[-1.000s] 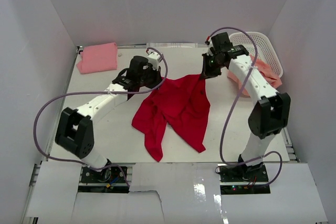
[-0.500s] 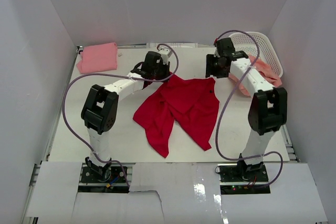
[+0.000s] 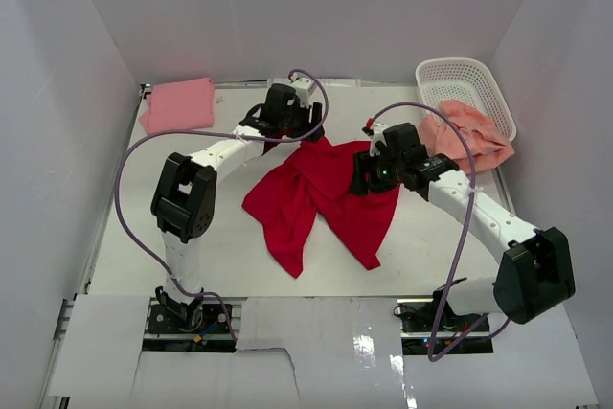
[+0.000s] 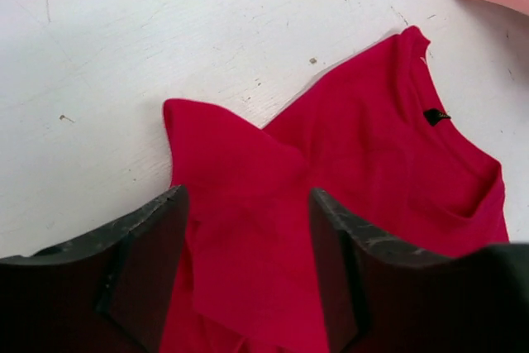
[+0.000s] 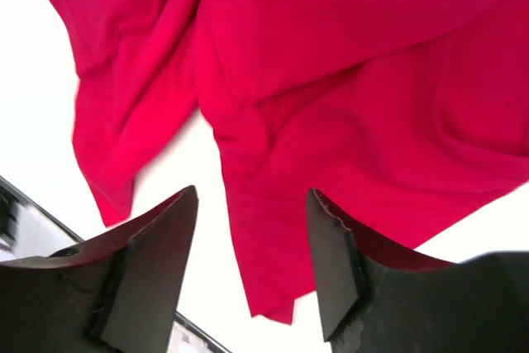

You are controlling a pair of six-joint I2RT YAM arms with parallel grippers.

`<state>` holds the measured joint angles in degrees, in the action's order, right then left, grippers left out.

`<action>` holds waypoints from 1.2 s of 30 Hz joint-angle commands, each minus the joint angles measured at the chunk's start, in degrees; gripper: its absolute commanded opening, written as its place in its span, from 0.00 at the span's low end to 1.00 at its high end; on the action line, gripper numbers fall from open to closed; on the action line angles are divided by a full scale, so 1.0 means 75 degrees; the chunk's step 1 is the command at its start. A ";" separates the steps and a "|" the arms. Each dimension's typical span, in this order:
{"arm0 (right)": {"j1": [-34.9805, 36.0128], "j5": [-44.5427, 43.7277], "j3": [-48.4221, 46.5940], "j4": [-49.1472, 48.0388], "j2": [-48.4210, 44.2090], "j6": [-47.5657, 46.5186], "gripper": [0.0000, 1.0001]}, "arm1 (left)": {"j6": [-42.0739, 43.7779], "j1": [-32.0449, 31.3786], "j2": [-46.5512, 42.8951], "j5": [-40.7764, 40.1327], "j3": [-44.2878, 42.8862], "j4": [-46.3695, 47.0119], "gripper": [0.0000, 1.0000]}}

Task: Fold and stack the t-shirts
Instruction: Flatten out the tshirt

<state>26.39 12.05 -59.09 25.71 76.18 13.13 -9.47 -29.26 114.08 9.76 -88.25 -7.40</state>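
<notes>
The red t-shirt lies crumpled and half spread at the middle of the white table. Its collar end points toward 12 o'clock and a long twisted tail runs down toward 6 o'clock.

The left gripper sits at the shirt's 12 o'clock edge. In the left wrist view its jaws stand apart with red cloth showing between them, nothing pinched. The neckline and its small black tag lie off at 2 o'clock in that view.

The right gripper hangs over the shirt's 3 o'clock side, jaws also spread, with loose red folds below and not clamped.

The folded light pink t-shirt rests in the table's 10 o'clock corner, well apart from the red one. The salmon-peach t-shirt lies rumpled at 2 o'clock, touching the near side of the white lattice basket
</notes>
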 commanded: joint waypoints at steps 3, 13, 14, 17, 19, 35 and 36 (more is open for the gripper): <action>0.0453 -0.0048 0.0121 -0.0580 0.0259 -0.0986 0.48 | -0.0330 0.0033 -0.0163 -0.0316 -0.0386 -0.0501 0.85; 0.2455 -0.2295 -0.0161 -0.0803 0.1150 -0.1970 0.50 | -0.1864 0.1624 -0.2095 0.0605 0.0340 -0.2023 0.98; 0.2458 -0.2519 -0.0137 -0.0885 0.1186 -0.2031 0.50 | -0.1935 0.1790 -0.2237 0.0795 0.0433 -0.2153 0.98; 0.2645 -0.2942 -0.0078 -0.1178 0.1291 -0.2113 0.50 | -0.1971 0.2259 -0.2914 0.1252 0.1089 -0.2271 0.98; 0.2692 -0.3200 -0.0148 -0.1190 0.1420 -0.2125 0.50 | -0.1959 0.2423 -0.3303 0.1102 0.1640 -0.2236 0.98; 0.2926 -0.3365 -0.1156 -0.1226 0.3061 -0.2266 0.45 | -0.3108 0.3268 -0.4863 0.0714 0.3317 -0.1991 0.98; 0.2926 -0.3353 -0.1191 -0.1226 0.3108 -0.2266 0.45 | -0.3085 0.3268 -0.4840 0.0726 0.3352 -0.1978 0.98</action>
<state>48.12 -13.26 -64.84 19.03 98.96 -3.46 -30.87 -4.51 80.64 14.20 -63.96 -23.97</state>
